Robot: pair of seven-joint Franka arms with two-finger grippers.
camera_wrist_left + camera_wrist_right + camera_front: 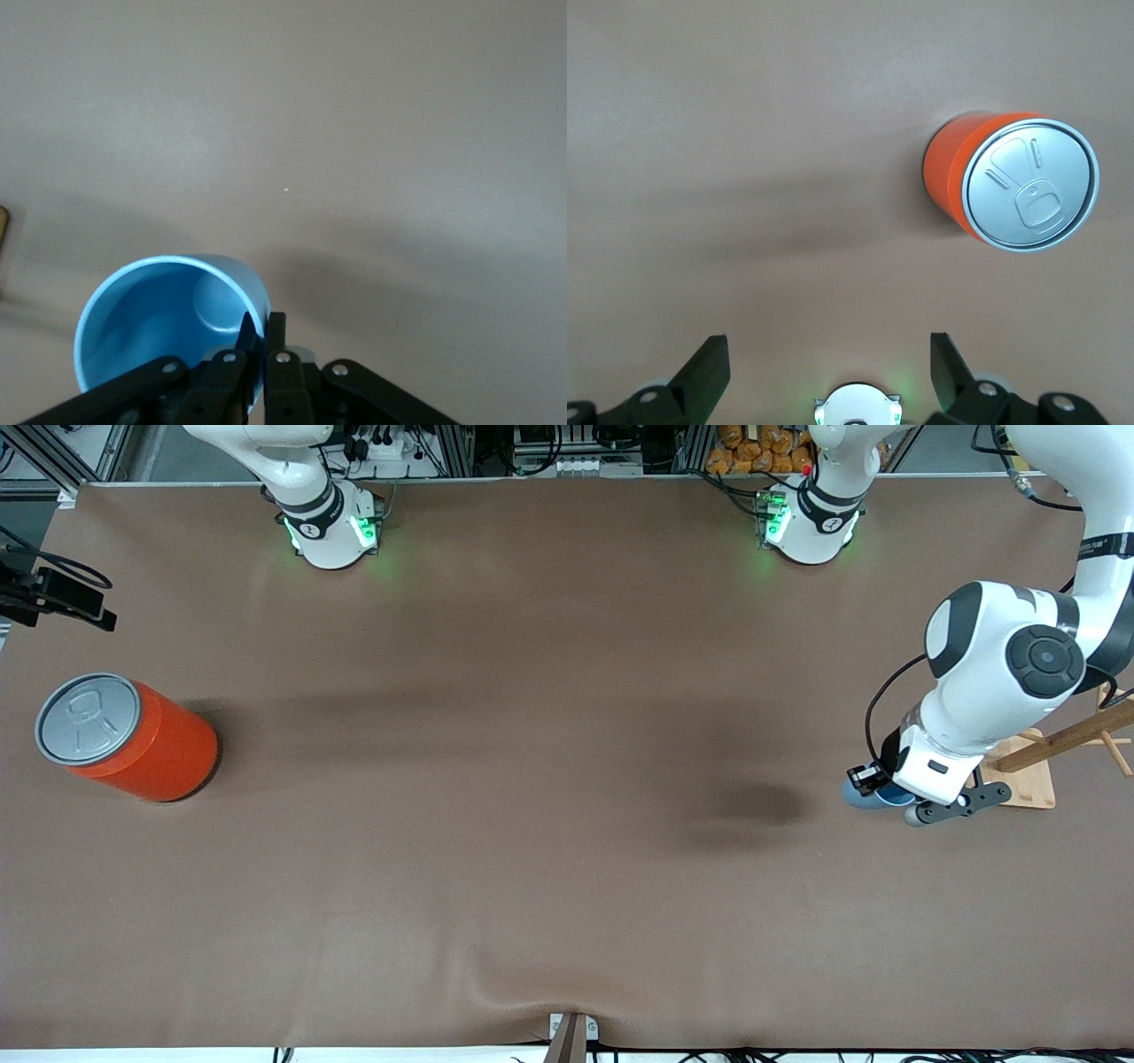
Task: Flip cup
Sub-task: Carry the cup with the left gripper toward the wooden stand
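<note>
Left hand [262,332] is up in the air over the left arm's end of the table [532,779], fingers pinched tight on the wall of the cup [168,323]. From my left wrist view one finger sits inside the rim and the other outside, pressed together with only the cup wall between them. The cup is light blue; I can see straight into its open mouth and down to the flat bottom inside, so it is upright, mouth up, below the wrist camera. It is lifted clear of the table.

In the front view the cup [864,790] shows only as a sliver of blue, mostly hidden under the left hand [886,788] and wrist. It appears just beside a wooden stand [1032,775] with a flat base and slanted pegs.

Right hand [829,372] is up in the air over the right arm's end of the table, fingers spread wide apart and holding nothing; that arm is waiting. In its wrist view an orange-red can [1010,181] with a grey pull-tab lid stands upright on the table. In the front view the can [128,735] is at the right arm's end, well apart from the cup.
</note>
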